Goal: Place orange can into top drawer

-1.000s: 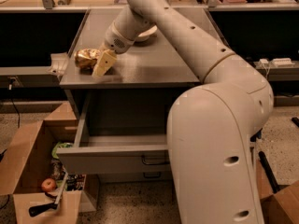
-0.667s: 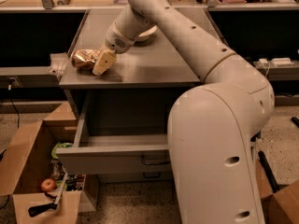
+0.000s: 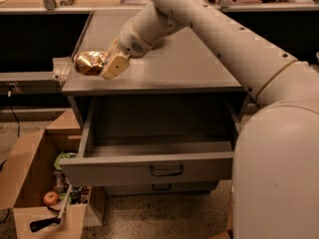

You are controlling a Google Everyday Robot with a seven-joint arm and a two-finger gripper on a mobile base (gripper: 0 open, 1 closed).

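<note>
I have only the one camera view to work from. My hand [image 3: 103, 66] is closed on the orange can [image 3: 88, 62], one cream finger lying across the side of the can that faces me. Taking the top drawer [image 3: 124, 171] as my reference, the can sits above it and behind its pulled-out front, over the left front corner of the table [image 3: 199, 68]. I cannot tell whether the can's base touches the table top or hangs just clear of it. The top drawer stands pulled well out toward me, and what I see of its inside is bare. Its wire handle [image 3: 166, 171] is at the middle of the front panel. Below the top drawer is a lower drawer [image 3: 160, 187] that is shut. Left of the top drawer, down on the floor, is a cardboard box [image 3: 25, 168] with odds and ends in it.

The can is shiny and already wrinkled, so I judge it light, thin-walled and probably empty. It should crush easily and could slide on smooth pads. I would hold it across the middle of its body with only moderate squeeze. For the next move I would carry it forward over the table edge and down into the top drawer, keeping clear of the front panel.
</note>
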